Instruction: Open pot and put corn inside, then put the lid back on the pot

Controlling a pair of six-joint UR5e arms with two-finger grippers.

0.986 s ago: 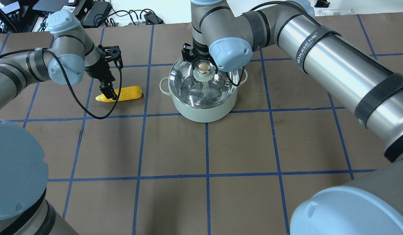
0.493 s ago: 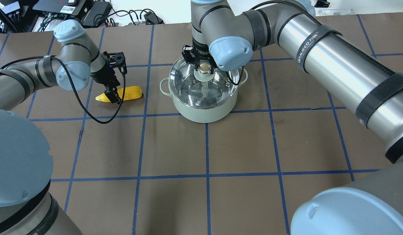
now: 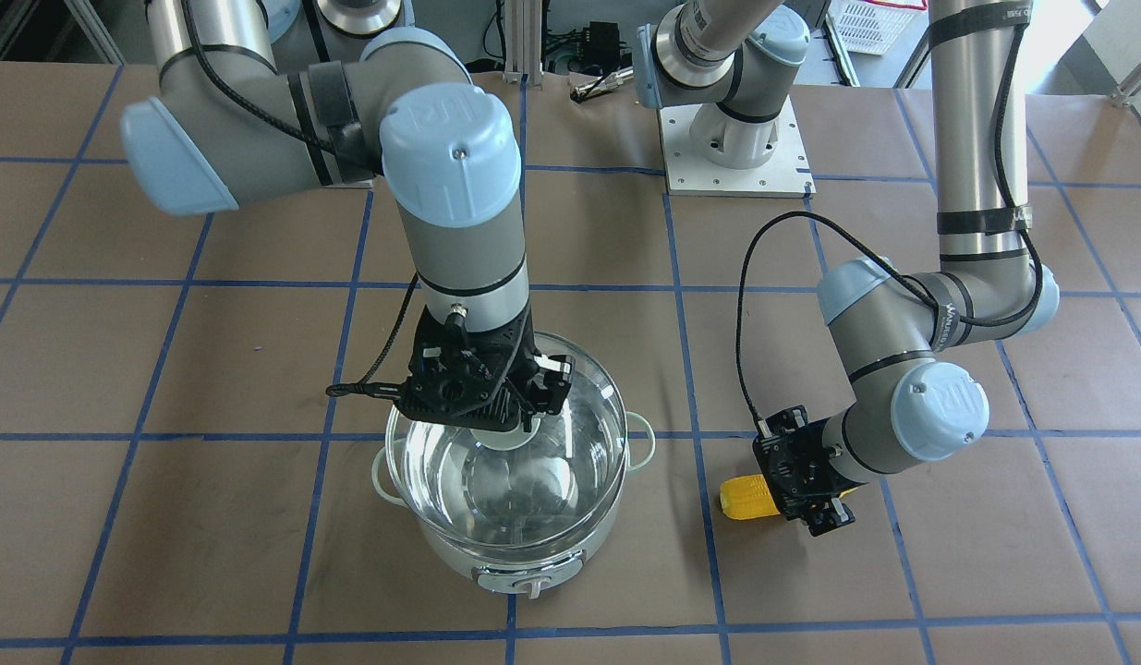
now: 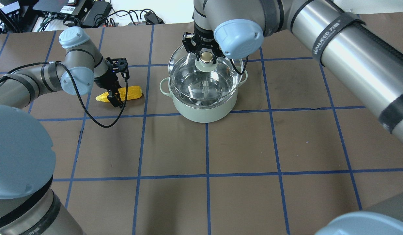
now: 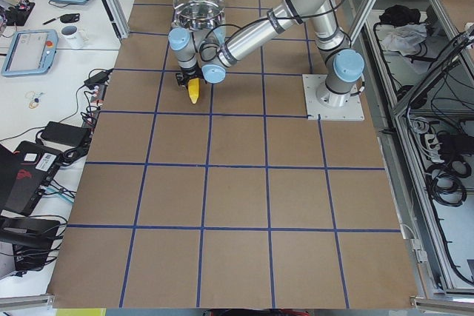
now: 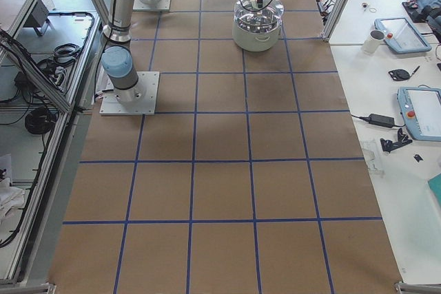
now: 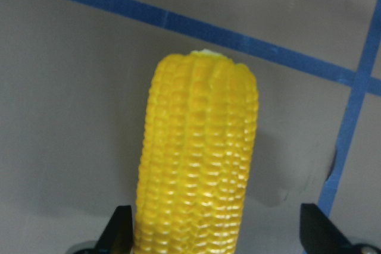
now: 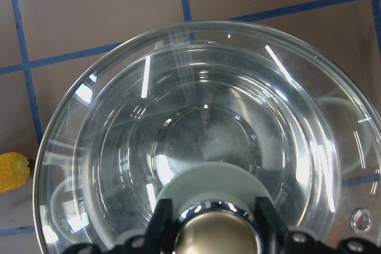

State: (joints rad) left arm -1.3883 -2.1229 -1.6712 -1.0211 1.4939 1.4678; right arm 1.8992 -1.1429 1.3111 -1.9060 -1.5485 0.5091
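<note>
The pale mint-green pot stands at mid table, its knob facing the operators' side. My right gripper is shut on the knob of the glass lid and holds the lid a little above the pot's rim, slightly tilted; the right wrist view looks down through the lid. The yellow corn lies on the table to the left of the pot. My left gripper is open and straddles the corn's middle. In the left wrist view the corn sits between the fingertips.
The table is brown paper with a blue tape grid. Cables and electronics lie beyond the far edge. The left arm's black cable loops down over the table near the corn.
My right gripper has lifted the lid up off the pot. My left gripper has moved lower around the corn.
</note>
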